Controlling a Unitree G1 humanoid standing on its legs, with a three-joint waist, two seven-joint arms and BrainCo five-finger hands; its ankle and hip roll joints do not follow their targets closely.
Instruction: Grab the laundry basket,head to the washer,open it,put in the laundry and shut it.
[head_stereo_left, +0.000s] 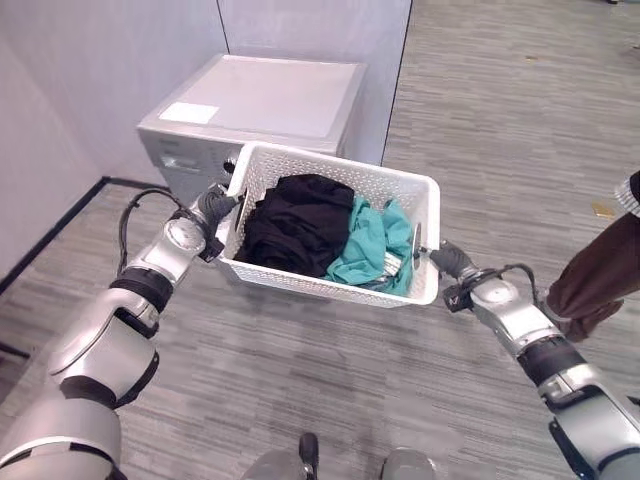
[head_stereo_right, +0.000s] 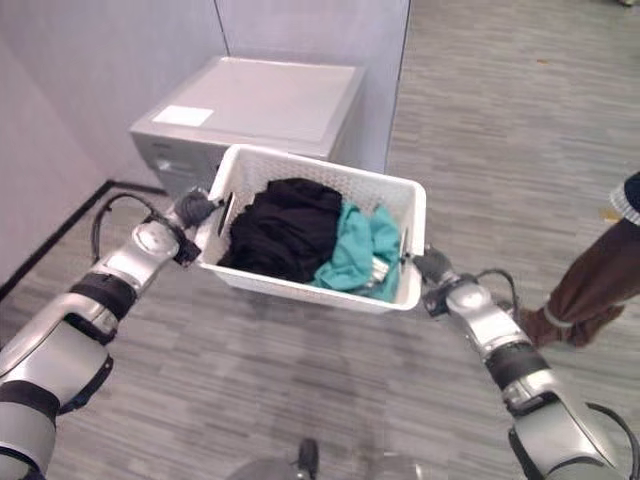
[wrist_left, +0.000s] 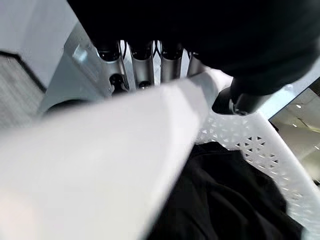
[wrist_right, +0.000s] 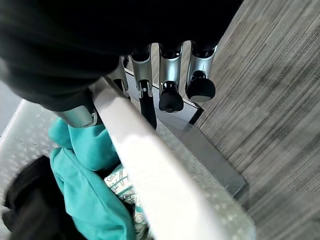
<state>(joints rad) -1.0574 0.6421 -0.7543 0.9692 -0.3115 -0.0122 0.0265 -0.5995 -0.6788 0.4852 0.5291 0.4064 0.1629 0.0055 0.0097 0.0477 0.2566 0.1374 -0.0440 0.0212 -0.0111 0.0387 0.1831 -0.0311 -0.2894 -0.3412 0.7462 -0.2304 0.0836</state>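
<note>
Left eye view is showing the robot standing on the grey plank floor (head_stereo_left: 300, 370) and carrying a white laundry basket (head_stereo_left: 330, 285) between its two arms, clear of the floor. The left hand (head_stereo_left: 214, 207) is gripping the basket's short end at about nine o'clock; from its wrist camera I am seeing its fingers (wrist_left: 142, 62) curling over the white rim with the thumb closing from the other side. The right hand (head_stereo_left: 449, 260) is doing the same at the three o'clock end, fingers (wrist_right: 170, 82) hooking over the edge and thumb pressing on the inside. Inside, a black garment (head_stereo_left: 295, 225) is lying toward the left and a teal garment (head_stereo_left: 375, 245) is bunching toward the right.

The washer (head_stereo_left: 260, 105) is sitting just beyond the basket at twelve o'clock, slightly toward eleven, in the corner by the wall, its flat top showing. The basket's long axis is running from hand to hand, roughly broadside to the machine, and the left hand is the nearer one to it. A person's leg (head_stereo_left: 600, 275) is showing at three o'clock. I judge the approach nearly done; the basket probably needs setting down before a hand can reach the door.
</note>
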